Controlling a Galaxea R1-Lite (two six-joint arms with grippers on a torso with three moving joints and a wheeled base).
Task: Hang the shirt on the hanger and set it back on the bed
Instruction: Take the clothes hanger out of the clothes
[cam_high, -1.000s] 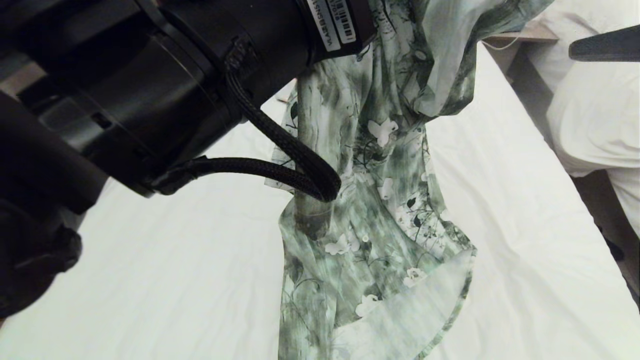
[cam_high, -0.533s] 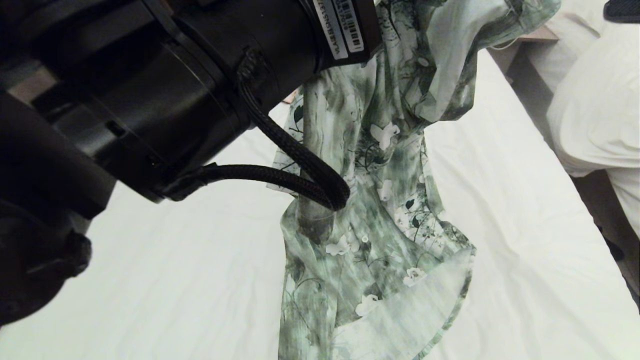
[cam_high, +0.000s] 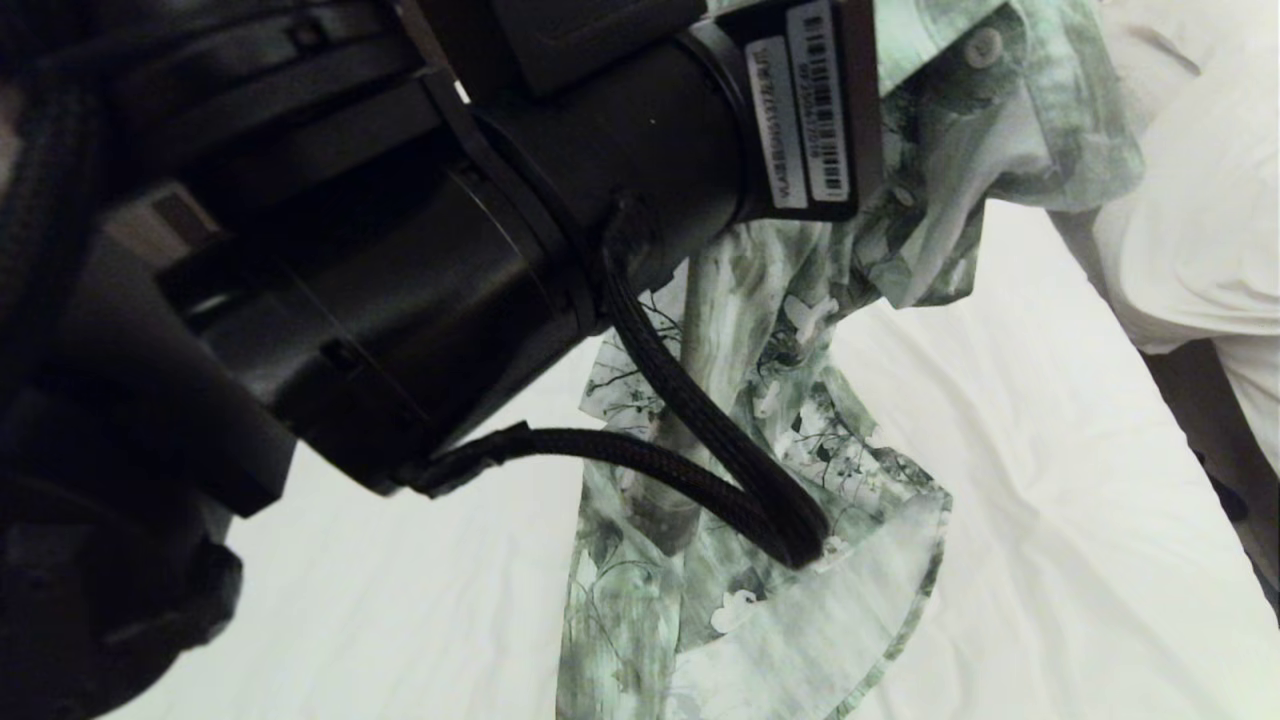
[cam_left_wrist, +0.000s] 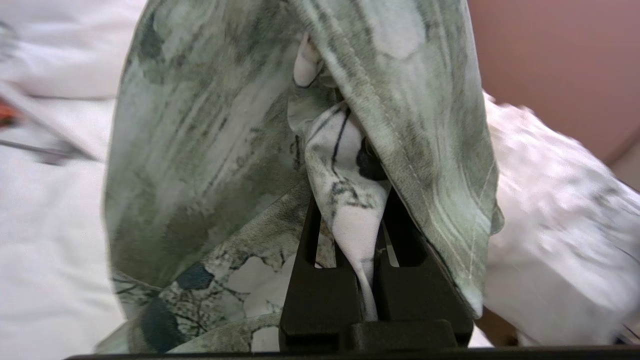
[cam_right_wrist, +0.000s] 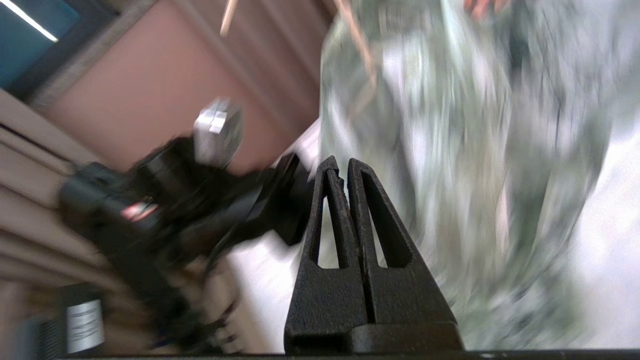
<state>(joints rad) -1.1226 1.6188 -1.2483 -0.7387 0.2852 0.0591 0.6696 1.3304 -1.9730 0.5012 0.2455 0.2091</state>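
Left hand pinches the shirt above the white-sheeted bed; right hand closed, empty.

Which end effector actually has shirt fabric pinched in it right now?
The left end effector: a fold of the shirt is clamped between its fingers. The right end effector is shut on nothing, beside the hanging cloth.

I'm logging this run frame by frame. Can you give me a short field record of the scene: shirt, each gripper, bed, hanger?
shirt: held up, lower part draped on the bed
left gripper: shut on a fold of the shirt
right gripper: shut, nothing between its fingers, beside the hanging shirt
bed: white sheet, wrinkled, under the shirt
hanger: thin pale wire seems to show in the right wrist view, too blurred to be sure
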